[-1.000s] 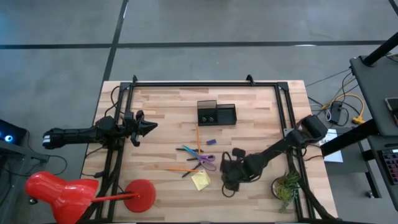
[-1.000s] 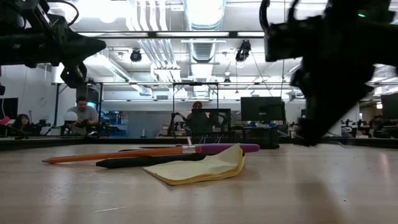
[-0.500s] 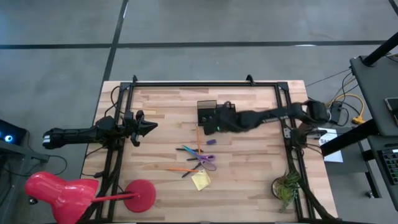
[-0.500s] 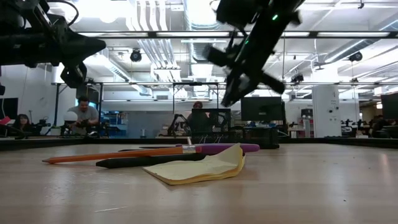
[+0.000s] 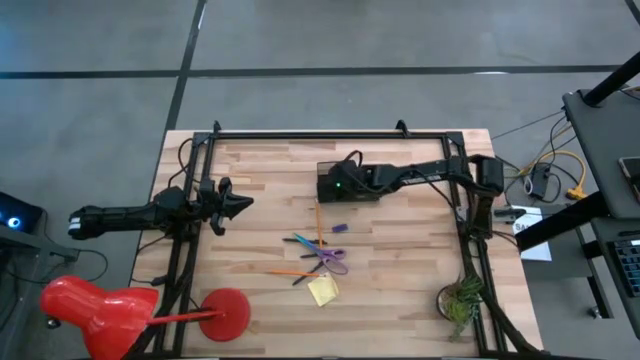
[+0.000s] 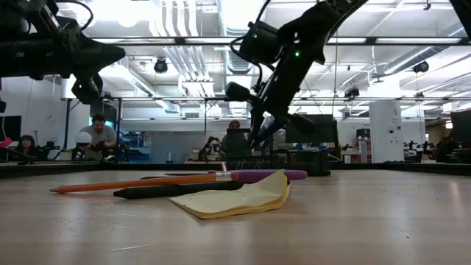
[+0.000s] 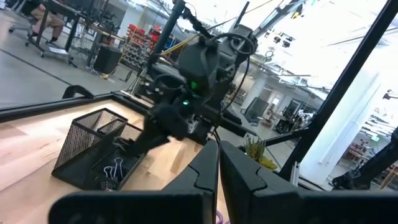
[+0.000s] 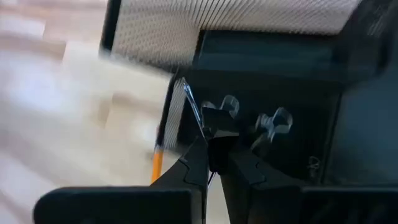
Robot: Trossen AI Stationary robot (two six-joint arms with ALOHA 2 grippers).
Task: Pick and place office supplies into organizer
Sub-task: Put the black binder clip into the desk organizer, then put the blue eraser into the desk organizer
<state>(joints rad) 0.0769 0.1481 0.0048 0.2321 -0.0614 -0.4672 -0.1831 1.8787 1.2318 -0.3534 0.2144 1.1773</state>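
The black mesh organizer (image 5: 330,166) stands at the table's far middle. My right gripper (image 5: 334,186) hovers over its left compartment, shut on a small black clip (image 8: 217,122); two more clips (image 8: 273,121) lie inside the box. Nearer the front edge lie an orange pencil (image 5: 318,220), purple-handled scissors (image 5: 331,258), thin pens (image 5: 300,243) and a curled yellow sticky-note pad (image 5: 322,291), all flat on the wood. My left gripper (image 5: 243,202) waits shut over the table's left side. My right gripper pinches the black clip's body (image 8: 218,132) between its two fingertips, coming from above and slanting toward the table's left. The clip is lifted clear over the organizer's compartment, and its silver wire handle (image 8: 190,101) sticks out beyond the fingers.
A small green plant (image 5: 461,300) stands at the near right corner. A red lamp-like object (image 5: 95,305) stands at the near left corner, its head hanging over the edge. A black frame (image 5: 300,135) runs along the table's far and side edges. People sit at desks beyond the table (image 6: 97,136).
My right gripper has risen from the table near the sticky-note pad and swung toward the far edge, ending above the organizer's left compartment. The supplies on the table have stayed put.
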